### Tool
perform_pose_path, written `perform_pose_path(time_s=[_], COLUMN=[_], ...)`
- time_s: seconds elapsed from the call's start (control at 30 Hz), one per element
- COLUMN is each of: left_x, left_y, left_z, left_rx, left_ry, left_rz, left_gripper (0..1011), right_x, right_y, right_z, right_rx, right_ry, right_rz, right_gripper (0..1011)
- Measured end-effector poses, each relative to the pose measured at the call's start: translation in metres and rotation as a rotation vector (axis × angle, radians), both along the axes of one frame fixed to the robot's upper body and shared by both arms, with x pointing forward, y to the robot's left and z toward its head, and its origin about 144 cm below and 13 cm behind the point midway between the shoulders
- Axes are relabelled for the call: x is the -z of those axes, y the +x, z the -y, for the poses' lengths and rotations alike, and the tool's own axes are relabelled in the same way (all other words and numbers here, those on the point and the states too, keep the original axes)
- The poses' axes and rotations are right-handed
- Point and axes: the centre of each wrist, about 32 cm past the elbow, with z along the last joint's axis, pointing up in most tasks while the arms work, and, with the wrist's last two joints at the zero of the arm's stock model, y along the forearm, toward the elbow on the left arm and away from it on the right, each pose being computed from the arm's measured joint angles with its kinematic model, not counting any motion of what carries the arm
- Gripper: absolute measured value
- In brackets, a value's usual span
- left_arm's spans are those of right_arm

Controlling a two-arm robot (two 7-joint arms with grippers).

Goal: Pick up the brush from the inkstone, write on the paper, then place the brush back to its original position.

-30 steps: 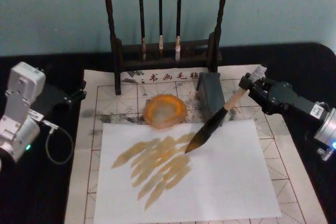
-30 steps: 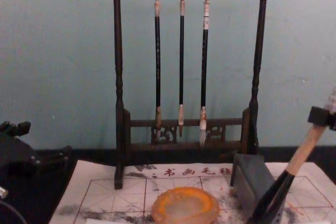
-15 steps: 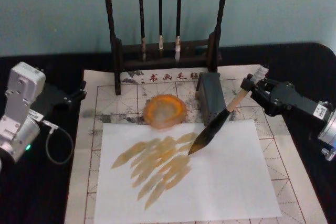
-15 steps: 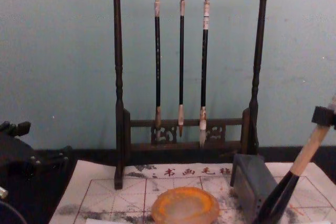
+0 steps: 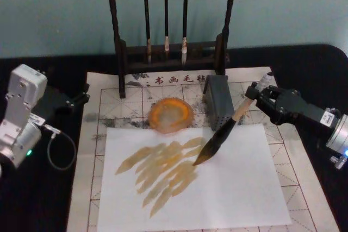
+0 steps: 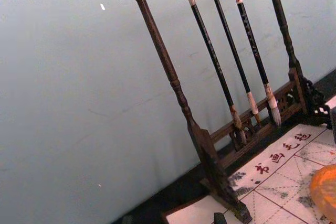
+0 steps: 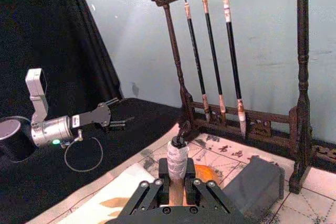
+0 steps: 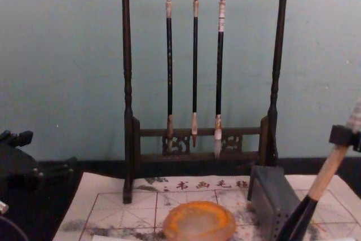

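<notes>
Plainly the writing step is under way. In the head view, the right pincer (image 5: 255,94) is clamped on the upper handle of the brush (image 5: 218,136). The brush slants down so that its dark tip appears to touch a plain white sheet (image 5: 239,194), at the edge of a fan of tan strokes. That sheet lies on the gridded paper (image 5: 307,161). One inkstone (image 5: 171,114) sits at the sheet's far edge, with one grey block (image 5: 217,99) beside it. One rack (image 5: 117,36) holds three thin brushes (image 5: 166,9). The left pincer (image 5: 80,98) is parked over the black bench (image 5: 38,205), well apart.

The left wrist view shows the same three hanging brushes and an orange sliver of the inkstone.

In the right wrist view, the black fingers (image 7: 155,192) close on the handle just under the white cap.

In the chest view, the single thick brush leans beside the grey block, with the inkstone nearer the middle.

Next, I judge, comes another stroke or a lift. Returning the brush calls for carrying it left and laying it down.
</notes>
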Motion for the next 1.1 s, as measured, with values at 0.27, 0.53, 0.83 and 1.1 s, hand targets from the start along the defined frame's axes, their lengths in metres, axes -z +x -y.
perform_pose_path(time_s=[0.27, 0.53, 0.83, 1.1], left_x=[0.000, 0.000, 0.000, 0.000], left_y=[0.000, 0.000, 0.000, 0.000], left_z=[0.000, 0.000, 0.000, 0.000], left_rx=[0.000, 0.000, 0.000, 0.000], left_ry=[0.000, 0.000, 0.000, 0.000], left_rz=[0.000, 0.000, 0.000, 0.000], left_gripper=[1001, 1001, 1001, 1001], right_x=[0.000, 0.000, -0.001, -0.002], right_y=[-0.001, -0.001, -0.001, -0.001], right_z=[0.002, 0.004, 0.009, 0.013], right_rx=[0.008, 0.025, 0.046, 0.064], right_ry=[-0.009, -0.014, -0.016, -0.020], right_rz=[-0.001, 0.001, 0.002, 0.002], right_gripper=[181, 181, 181, 181])
